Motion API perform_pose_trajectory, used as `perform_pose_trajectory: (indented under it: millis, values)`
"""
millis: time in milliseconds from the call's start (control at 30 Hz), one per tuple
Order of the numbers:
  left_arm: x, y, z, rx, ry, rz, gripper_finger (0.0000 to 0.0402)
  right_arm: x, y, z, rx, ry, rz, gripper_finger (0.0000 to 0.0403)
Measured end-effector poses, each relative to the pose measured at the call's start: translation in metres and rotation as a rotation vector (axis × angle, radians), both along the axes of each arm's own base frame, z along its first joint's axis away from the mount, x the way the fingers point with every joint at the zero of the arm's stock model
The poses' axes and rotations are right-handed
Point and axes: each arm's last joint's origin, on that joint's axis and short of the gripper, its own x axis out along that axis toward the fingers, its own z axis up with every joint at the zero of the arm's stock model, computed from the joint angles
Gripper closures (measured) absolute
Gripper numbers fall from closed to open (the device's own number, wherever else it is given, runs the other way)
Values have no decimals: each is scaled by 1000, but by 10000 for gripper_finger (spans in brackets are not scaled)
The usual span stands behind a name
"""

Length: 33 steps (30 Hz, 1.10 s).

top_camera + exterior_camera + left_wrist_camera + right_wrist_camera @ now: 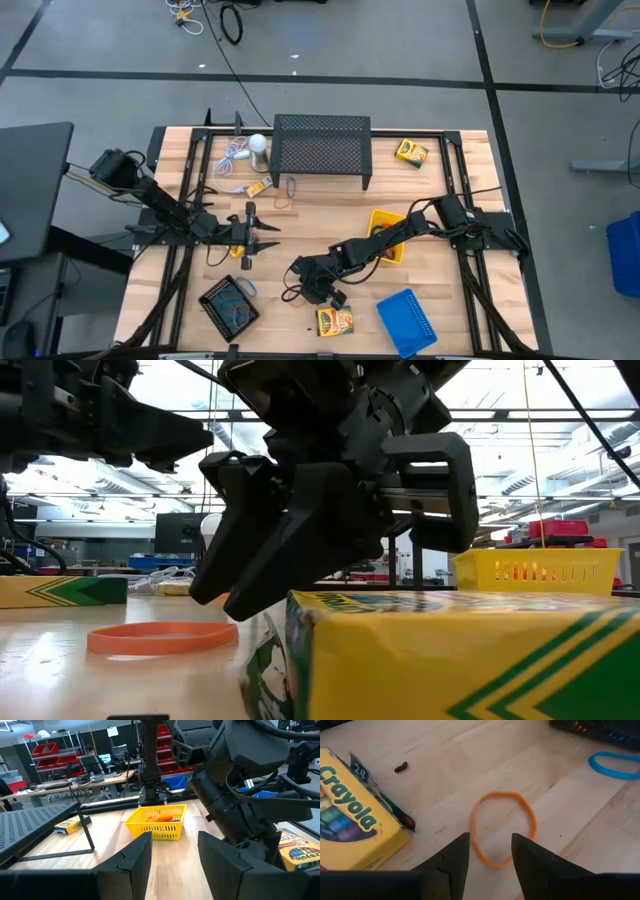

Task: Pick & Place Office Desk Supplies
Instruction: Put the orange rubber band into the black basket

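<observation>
An orange rubber-band loop point(502, 827) lies flat on the wooden table point(450, 200). My right gripper point(491, 852) slants down over it, open, one finger on either side of the loop's nearest arc. In the low view the loop point(160, 635) lies just beside the fingertips point(215, 595). A yellow-green crayon box point(355, 820) lies flat right beside them. My left gripper point(272, 236) hovers level and open at mid-left, holding nothing. It points toward the yellow tray point(157, 822), which holds orange loops. My right gripper has its fingers point(455, 857) astride the orange loop's nearest arc point(490, 862), coming from above at a slant. I cannot tell whether they touch it. The loop lies flat on the table.
A black tray point(228, 305) with loops and a loose blue loop point(615, 765) lie near the front left. A blue tray point(407, 320) sits front right. At the back stand a large black mesh stand point(322, 148), a white round object point(258, 145) and another crayon box point(411, 152).
</observation>
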Motion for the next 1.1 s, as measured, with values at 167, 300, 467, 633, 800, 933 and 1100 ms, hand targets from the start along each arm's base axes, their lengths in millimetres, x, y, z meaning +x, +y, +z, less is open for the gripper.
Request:
perform_pose_trajectory:
  millis: [167,300,467,633,800,933,1100]
  values:
    - [0,0,0,-2,-1,0,234,1,4,-11,0,48,26,250]
    - [0,0,1,-9,-5,0,234,11,13,-18,-37,74,63,250]
    - [0,0,0,-27,0,-1,234,18,16,-14,-68,90,100,283]
    - [0,0,0,-27,-1,-2,234,19,17,-13,-93,80,101,386]
    - [0,0,0,-22,-2,-2,234,19,17,-13,-85,89,87,399]
    - [0,0,0,-21,-2,-2,234,18,17,-7,-80,77,66,400]
    - [0,-1,0,-21,-2,-9,234,19,16,11,-92,9,39,401]
